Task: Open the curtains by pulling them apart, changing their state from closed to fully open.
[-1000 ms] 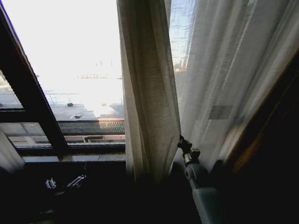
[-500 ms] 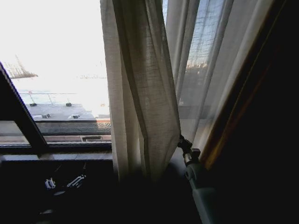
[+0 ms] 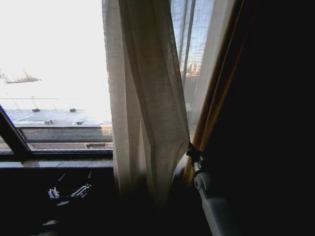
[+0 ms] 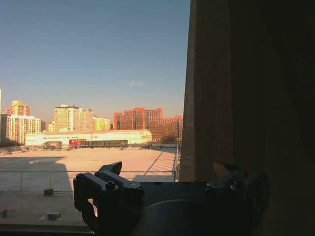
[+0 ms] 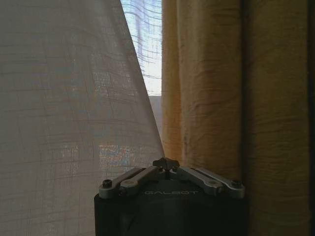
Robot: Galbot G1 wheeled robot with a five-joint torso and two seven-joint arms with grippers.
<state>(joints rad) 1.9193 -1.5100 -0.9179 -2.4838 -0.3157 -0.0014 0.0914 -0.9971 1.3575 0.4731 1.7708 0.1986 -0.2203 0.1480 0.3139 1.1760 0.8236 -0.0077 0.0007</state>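
Curtains: the sheer white curtains (image 3: 147, 98) hang bunched in long folds down the middle of the head view, bare glass to their left and a thin see-through strip to their right; the right wrist view shows the same weave (image 5: 69, 113) slanting across close to the camera.
Right gripper: the right gripper (image 3: 193, 153) sits at the lower edge of the bunched fabric, low and right of centre, its pale arm rising from below. In its own wrist view (image 5: 166, 163) the linkage arms are folded inward and the fingers meet at the tip, closed together; whether cloth is pinched between them, I cannot tell.
Left gripper: the left gripper (image 3: 69, 191) rests low in the dark under the window sill (image 3: 59, 164), well apart from the curtains. Its wrist view (image 4: 170, 189) shows the fingers spread wide, holding nothing.
Yellow drape: a heavier yellow drape (image 5: 211, 88) hangs just beside the sheer panel, at the window's right edge (image 3: 216, 93).
Outside: a flat rooftop (image 4: 74, 167) and distant buildings (image 4: 138, 123).
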